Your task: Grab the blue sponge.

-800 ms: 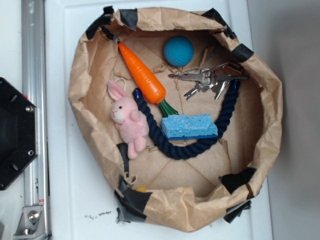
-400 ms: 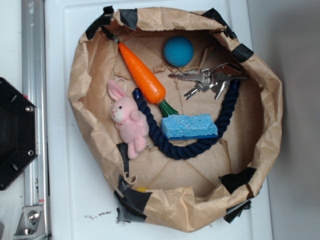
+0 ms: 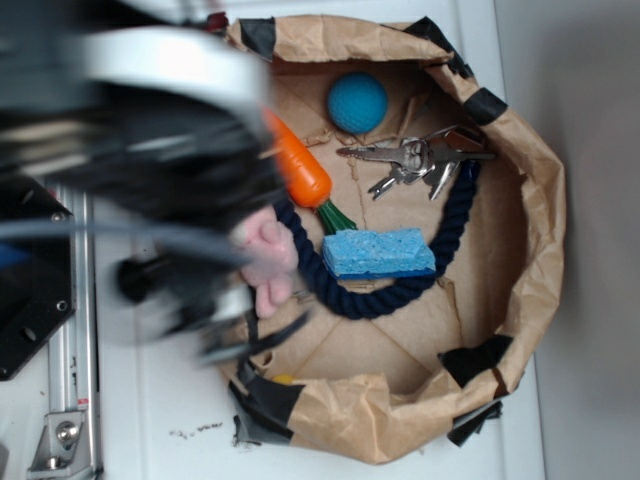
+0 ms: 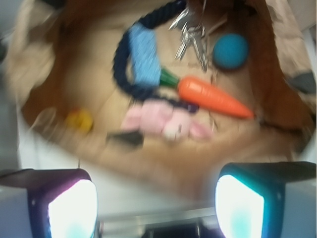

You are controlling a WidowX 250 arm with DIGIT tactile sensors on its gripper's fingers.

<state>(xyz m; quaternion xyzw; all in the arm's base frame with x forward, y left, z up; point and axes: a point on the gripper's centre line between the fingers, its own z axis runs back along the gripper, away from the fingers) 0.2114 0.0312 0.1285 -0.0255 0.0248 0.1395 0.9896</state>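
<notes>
The blue sponge (image 3: 378, 253) is a light-blue foam block lying flat in the middle of the brown paper bag, inside the curve of a dark navy rope (image 3: 372, 298). The wrist view shows the blue sponge (image 4: 143, 54) far ahead of my gripper, blurred. My gripper (image 3: 210, 310) is a motion-blurred dark mass over the bag's left rim, well left of the sponge. From the wrist, the gripper (image 4: 156, 198) is open, its two fingers (image 4: 74, 210) wide apart with nothing between them.
An orange toy carrot (image 3: 300, 172), a teal ball (image 3: 357, 102), a bunch of keys (image 3: 415, 160) and a pink plush rabbit (image 3: 268, 255) share the bag. The crumpled bag wall (image 3: 535, 230) rings them. A metal rail (image 3: 75, 330) runs along the left.
The arm, absent in the earlier frames, has swept in from the left and now covers the bag's left side, part of the carrot and most of the rabbit. The objects have not moved.
</notes>
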